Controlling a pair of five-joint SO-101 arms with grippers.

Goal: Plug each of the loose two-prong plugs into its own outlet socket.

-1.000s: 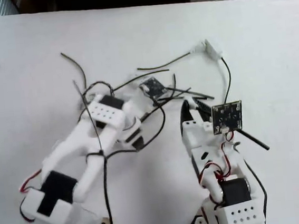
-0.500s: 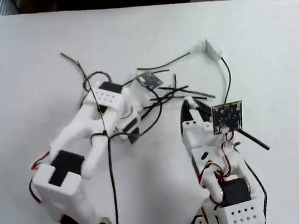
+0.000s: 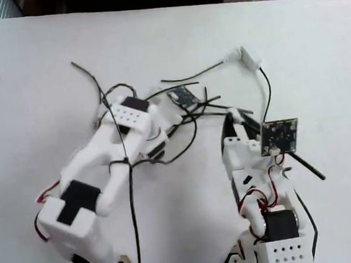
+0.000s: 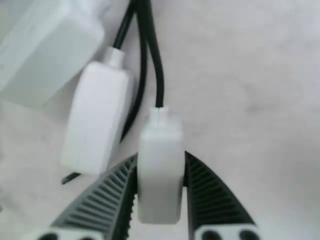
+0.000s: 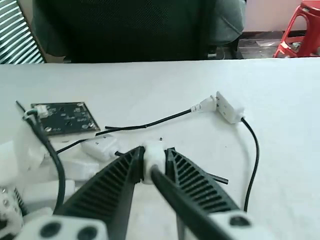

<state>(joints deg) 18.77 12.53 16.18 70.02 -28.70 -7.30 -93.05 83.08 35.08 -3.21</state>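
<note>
Well, surroundings: I saw black cords tangled across the middle of the white table, looping over my left arm and running on toward the right one.
Joined pair: at about 1 o'clock from the table's centre lay a white socket block with a cord out of each end. What looked like a plug sat against its 9 o'clock end, well apart from both grippers.
In the way: the left arm's camera board and a loose white connector lay near my right gripper, at about its 10 o'clock on the table.
Left gripper: the left gripper had its ridged fingers clamped on a white corded plug, whose cord led straight out past the fingertips. A second white body lay just beside that plug, with cords running between the two.
Left arm: it stretched from 7 o'clock toward the table's centre, wrist low over the tangle.
Right gripper: the right gripper was closed tight on a small white plug. I could not tell whether that plug touched the table.
Right arm: it rose folded from 5 o'clock and pointed toward 12 o'clock, with its own camera board on its 3 o'clock side.
</note>
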